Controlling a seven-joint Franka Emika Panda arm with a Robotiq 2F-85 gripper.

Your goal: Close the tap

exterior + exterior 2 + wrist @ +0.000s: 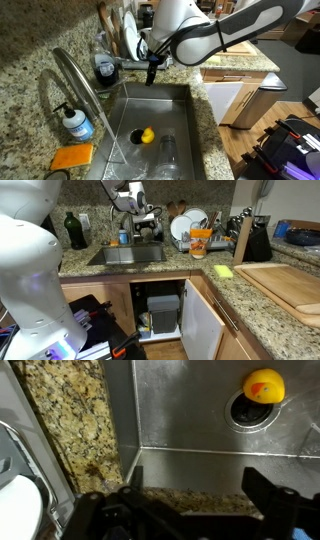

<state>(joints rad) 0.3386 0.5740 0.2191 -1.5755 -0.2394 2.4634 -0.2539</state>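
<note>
The tap point(80, 80) is a tall brushed-steel gooseneck at the near left side of the steel sink point(185, 110), arching over the basin. My gripper point(152, 72) hangs open and empty over the far end of the sink, well away from the tap. It also shows in an exterior view point(148, 222). In the wrist view the two dark fingers point(195, 500) are spread apart above the sink wall and the granite rim point(70, 420). The tap is out of the wrist view.
A yellow object point(146, 135) point(264, 385) lies at the drain, with a glass point(167, 150) beside it. A soap bottle point(75, 122) and an orange sponge point(72, 157) sit near the tap. A dish rack point(125, 40) stands behind the sink. A cabinet door point(205, 325) is open below.
</note>
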